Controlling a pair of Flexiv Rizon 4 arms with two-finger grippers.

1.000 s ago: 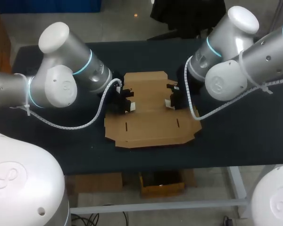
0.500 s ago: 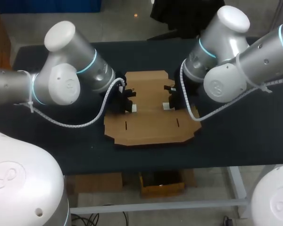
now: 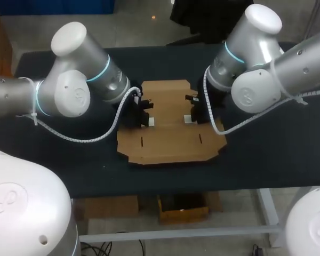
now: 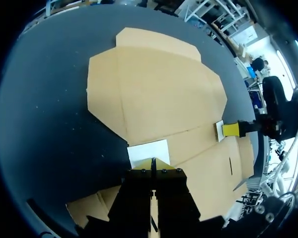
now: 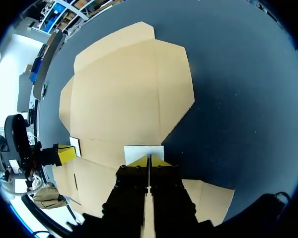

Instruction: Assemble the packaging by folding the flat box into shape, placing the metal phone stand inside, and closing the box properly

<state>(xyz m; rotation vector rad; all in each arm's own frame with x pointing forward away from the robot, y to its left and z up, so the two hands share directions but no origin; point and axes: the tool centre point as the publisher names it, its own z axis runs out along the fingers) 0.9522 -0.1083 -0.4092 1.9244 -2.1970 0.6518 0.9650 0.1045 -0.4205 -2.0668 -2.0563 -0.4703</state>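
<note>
**Item: flat box**, brown cardboard, unfolded, lying flat at the middle of the dark table.

**Orientation (head view).** The widest span runs 9 to 3 o'clock across the near panel. A narrower flap with cut corners points to 12 o'clock. Two short slots sit in the near panel, one toward each side.

**Left gripper**: at the box's 9 o'clock edge, on the left arm, which enters from 9 o'clock.

**Right gripper**: at the box's 3 o'clock edge, on the right arm, which enters from 3 o'clock. The two grippers face each other across the board.

**Head view only.** It gives the whole outline of the box and both arms. The jaw state cannot be read there, as the fingers are too small and dark.

**Left wrist view only.** The left gripper has its yellow tips pressed together with no gap, resting at a white patch on the box. Across the board, one yellow tip of the right gripper shows beside a second white patch.

**Right wrist view only.** The right gripper has its tips likewise closed tight at a white patch on the box. The left gripper shows across the board as a yellow block. Creases running across the board are plain in both wrist views.
</note>
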